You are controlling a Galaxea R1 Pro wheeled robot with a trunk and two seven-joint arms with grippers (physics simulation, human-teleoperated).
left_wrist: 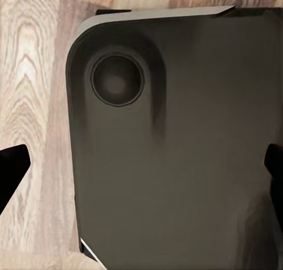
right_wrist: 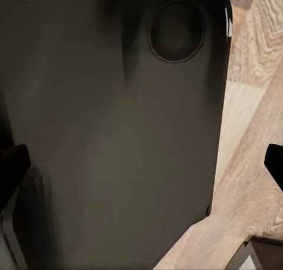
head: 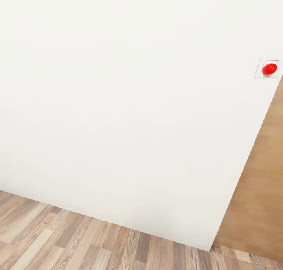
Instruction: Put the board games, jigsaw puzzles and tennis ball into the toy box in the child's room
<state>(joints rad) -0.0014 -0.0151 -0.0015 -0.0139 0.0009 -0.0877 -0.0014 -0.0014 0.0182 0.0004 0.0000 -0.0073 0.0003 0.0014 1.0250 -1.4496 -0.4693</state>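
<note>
None of the toys, the toy box, the bed or the table is in sight. In the left wrist view my left gripper [left_wrist: 141, 175] is open, one dark fingertip [left_wrist: 12, 170] at each side edge and nothing between them. It hangs over my own dark base [left_wrist: 177, 140] and the wooden floor [left_wrist: 35, 93]. In the right wrist view my right gripper [right_wrist: 144, 170] is open and empty too, above the same dark base [right_wrist: 106, 117] and floor [right_wrist: 247, 152].
A plain white wall [head: 118, 105] stands close ahead in the head view. On it at the right is a white plate with a red button [head: 269, 68]. A brown wooden door [head: 259, 176] lies at the right edge. Wood-plank floor [head: 78, 242] runs along the bottom.
</note>
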